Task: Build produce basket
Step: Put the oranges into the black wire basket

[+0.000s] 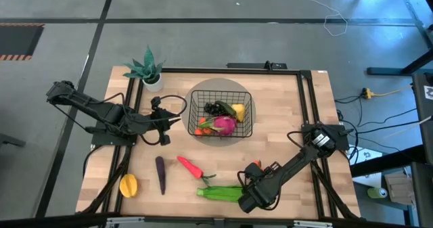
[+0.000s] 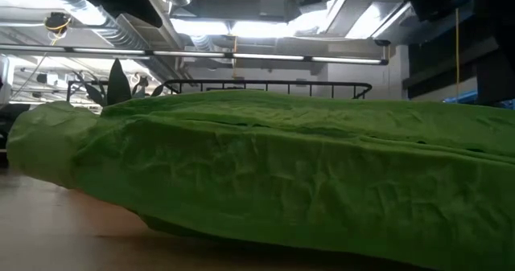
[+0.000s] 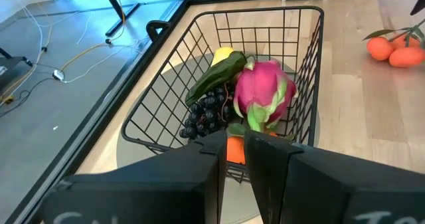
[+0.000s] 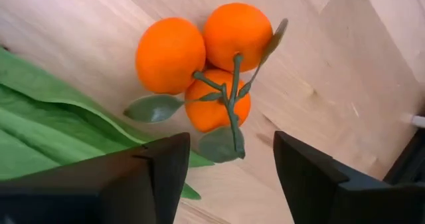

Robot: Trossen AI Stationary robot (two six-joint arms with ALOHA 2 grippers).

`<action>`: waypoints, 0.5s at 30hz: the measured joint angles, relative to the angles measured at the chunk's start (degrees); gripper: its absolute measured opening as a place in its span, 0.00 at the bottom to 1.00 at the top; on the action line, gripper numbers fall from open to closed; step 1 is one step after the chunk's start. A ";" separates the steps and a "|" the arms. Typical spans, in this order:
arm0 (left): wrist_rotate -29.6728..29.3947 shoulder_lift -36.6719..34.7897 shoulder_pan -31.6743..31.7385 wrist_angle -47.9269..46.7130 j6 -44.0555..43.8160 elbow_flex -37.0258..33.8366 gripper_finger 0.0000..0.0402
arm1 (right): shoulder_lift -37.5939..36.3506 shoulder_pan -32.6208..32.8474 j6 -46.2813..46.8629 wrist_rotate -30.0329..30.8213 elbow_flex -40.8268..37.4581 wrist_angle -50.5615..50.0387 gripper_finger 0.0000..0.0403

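The black wire basket (image 1: pixel 249 113) stands mid-table and holds a pink dragon fruit (image 3: pixel 262 91), dark grapes (image 3: pixel 206 111), a green cucumber (image 3: pixel 216 74), a yellow fruit and an orange one. My left gripper (image 3: pixel 232 159) hovers shut just left of the basket (image 3: pixel 159 111), holding nothing. A cluster of tangerines (image 4: pixel 199 54) lies on the table near the front edge. My right gripper (image 4: pixel 232 167) hangs open above it, pointing down, its fingers either side of the green stem and leaves (image 4: pixel 229 111) without touching. The long green leafy bundle (image 1: pixel 220 193) lies beside them.
A red pepper (image 1: pixel 189 166), a purple eggplant (image 1: pixel 160 174) and a yellow fruit (image 1: pixel 128 185) lie at the front left. A teal potted plant (image 1: pixel 149 71) stands at the far left corner. In the low view the leafy bundle (image 2: pixel 282 182) fills most of the picture.
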 joint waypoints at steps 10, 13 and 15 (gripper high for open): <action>0.00 0.00 0.00 0.00 0.00 0.00 0.11 | -0.02 -0.28 0.12 5.16 0.00 0.33 0.22; 0.00 0.00 -0.01 0.00 0.00 0.00 0.11 | -0.02 -0.48 0.10 5.12 0.00 0.33 0.14; 0.00 0.00 0.00 0.00 0.00 0.00 0.11 | -0.04 -0.50 0.11 4.10 0.00 0.33 0.10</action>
